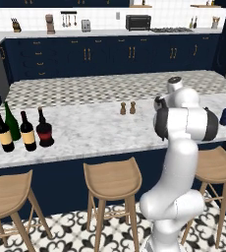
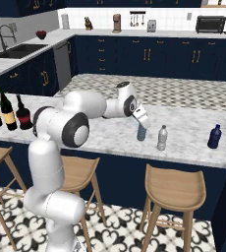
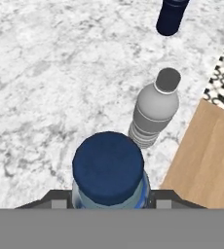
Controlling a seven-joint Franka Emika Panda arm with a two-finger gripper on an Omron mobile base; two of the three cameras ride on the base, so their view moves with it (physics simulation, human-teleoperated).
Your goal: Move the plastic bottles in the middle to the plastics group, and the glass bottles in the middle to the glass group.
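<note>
Pale-blue plastic bottle w/ navy cap stands on marble counter, clamped in gripper, just beside clear-grey bottle; navy bottle further right. Plastics nearly sorted, pending release. Four glass bottles cluster far left, so glass part looks done. Contents of bottles unclear.
</note>
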